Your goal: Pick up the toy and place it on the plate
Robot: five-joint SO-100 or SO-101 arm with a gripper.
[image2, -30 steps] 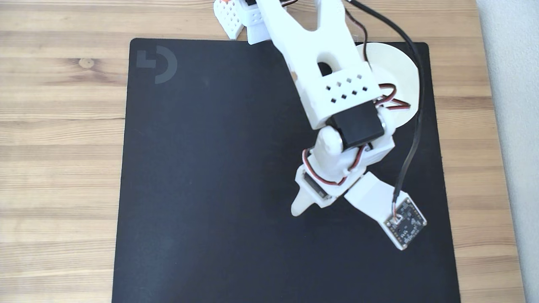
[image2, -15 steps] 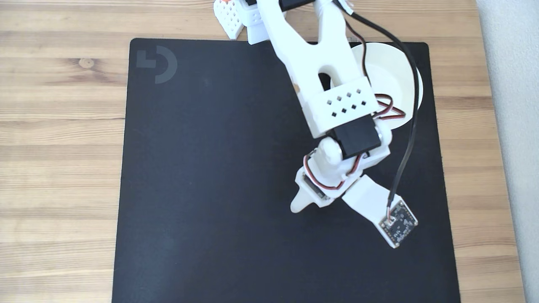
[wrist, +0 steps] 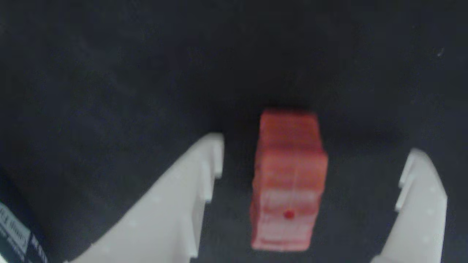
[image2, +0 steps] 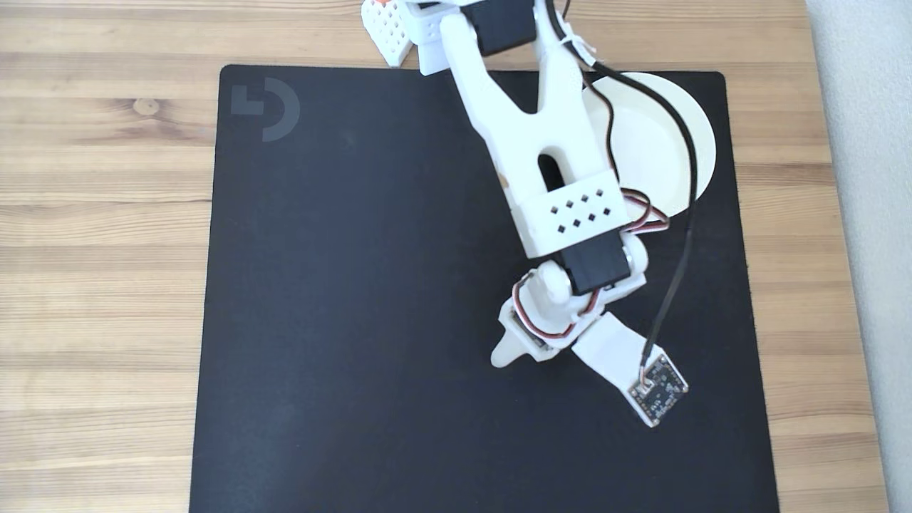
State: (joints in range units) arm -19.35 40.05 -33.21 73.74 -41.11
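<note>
Toy (wrist: 289, 179) is the landmark here: the reddish-brown block lies on the black mat (wrist: 109, 91), lengthwise along the gripper's reach, its dotted end face turned toward the wrist camera. In the wrist view the gripper (wrist: 312, 162) is spread wide around it, one white finger (wrist: 175, 208) to the left of the toy and one white finger (wrist: 420, 204) to the right, both apart from it and holding nothing. The toy sits closer to the left finger than to the right.

Beyond the toy, the mat runs on dark and bare. In the fixed view the arm (image2: 556, 185) hangs over the toy's spot, and the plate (image2: 662, 142) lies farther off toward the mat's upper right corner, partly behind the arm and its black cable (image2: 680, 235).

The likely risk is an uneven squeeze: the nearer finger could meet the toy first and push or twist it across the mat before the other arrives. A grip too near the dotted end might also let the block pivot and drop on the lift toward the plate. The cable trailing over the plate could snag as well.
</note>
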